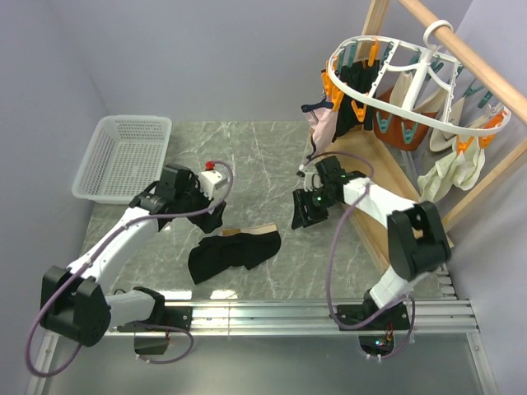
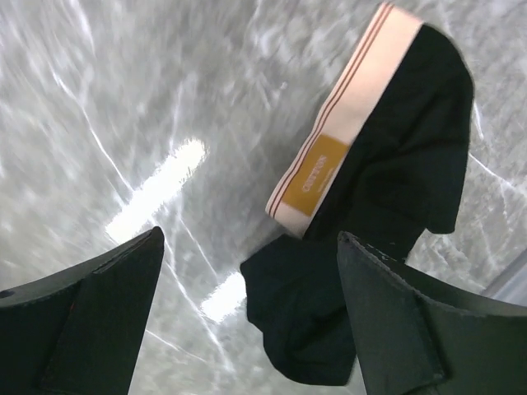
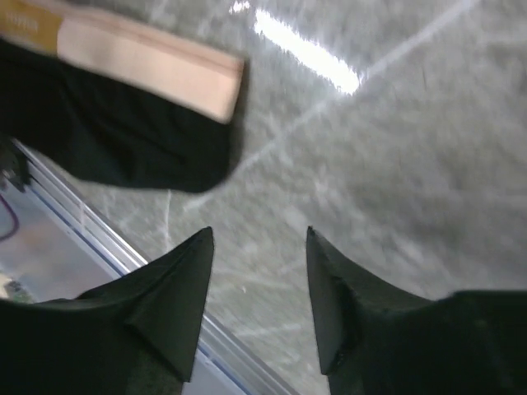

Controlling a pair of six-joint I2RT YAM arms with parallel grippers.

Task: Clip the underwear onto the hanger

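The underwear lies crumpled on the marble table, black with a tan waistband facing up. My left gripper hovers just above its left end, open wide. In the left wrist view the black fabric lies below and between the spread fingers, untouched. My right gripper is to the right of the garment, open with only bare table between its fingertips. The underwear shows at that view's upper left. The hanger, a round white rack with orange and teal clips, hangs at the upper right.
A white mesh basket stands at the back left. The wooden rod carries the rack, on which hang a pink garment, a rust-brown one and a cream one. A metal rail runs along the near edge.
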